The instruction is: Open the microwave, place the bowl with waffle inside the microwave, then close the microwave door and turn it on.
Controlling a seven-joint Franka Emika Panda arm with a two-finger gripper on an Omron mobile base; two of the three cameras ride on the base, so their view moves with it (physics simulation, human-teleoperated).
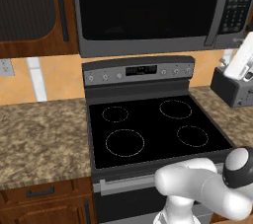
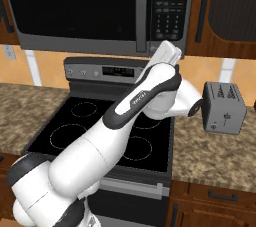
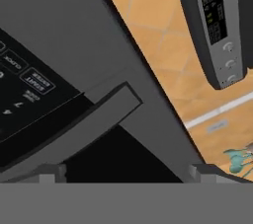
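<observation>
Operator: Claw first. How does it stand?

Arm: My claw (image 3: 123, 172) is spread wide, its two tips far apart with nothing between them. I have it raised to the lower edge of the microwave (image 1: 148, 11), below the right end of its front.

Operator: What is just ahead of the tips?

Arm: The grey underside of the microwave, and the bottom end of the handle bar (image 3: 99, 119) on the microwave door (image 2: 75, 6). I cannot tell whether a tip touches either. Beside the bar is the button panel (image 2: 167, 8), its white-lettered keys close in my hand view.

Operator: And the door?

Arm: Shut, flush with the frame, its black glass dark.

Operator: Where does the microwave sit?

Arm: It is mounted on the wall straight above the stove (image 1: 148, 124), between brown cabinets (image 1: 29, 11). The four burner rings on the black glass top are bare.

Operator: Further out?

Arm: A small grey toaster (image 2: 224, 107) stands on the speckled table (image 1: 39, 134) to the right of the stove, near my wrist. An orange tiled wall (image 1: 54, 77) runs behind it all.
</observation>
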